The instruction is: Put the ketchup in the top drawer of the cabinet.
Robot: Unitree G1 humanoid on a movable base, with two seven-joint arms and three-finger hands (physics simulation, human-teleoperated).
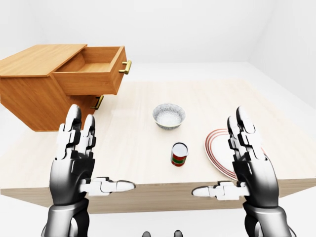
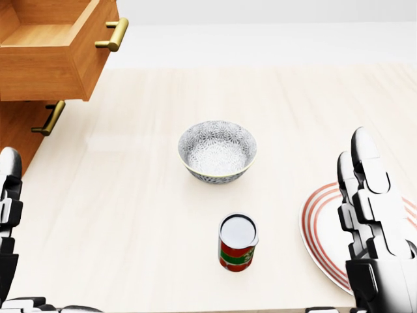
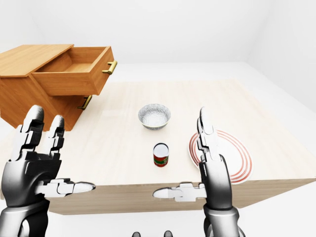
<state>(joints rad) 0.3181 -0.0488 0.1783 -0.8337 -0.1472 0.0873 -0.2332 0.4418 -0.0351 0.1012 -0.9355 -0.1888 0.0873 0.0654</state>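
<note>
The ketchup (image 2: 238,244), a small red can with a white top, stands upright on the pale wooden table (image 2: 130,195), just below the patterned bowl (image 2: 217,151). The wooden cabinet (image 1: 29,89) sits at the table's upper left, its top drawer (image 1: 89,74) pulled out and showing an empty inside. My left hand (image 1: 101,148) hovers open at the lower left, fingers up and thumb pointing inward. My right hand (image 1: 219,153) mirrors it at the lower right, open, partly over the plate. Neither hand touches the can, which lies between them and farther up the view.
A white plate with red rings (image 2: 319,228) lies right of the can, partly hidden by my right hand. The lower drawer is shut, its brass handle (image 1: 97,102) under the open drawer. The table's near edge (image 1: 163,195) runs just below my thumbs.
</note>
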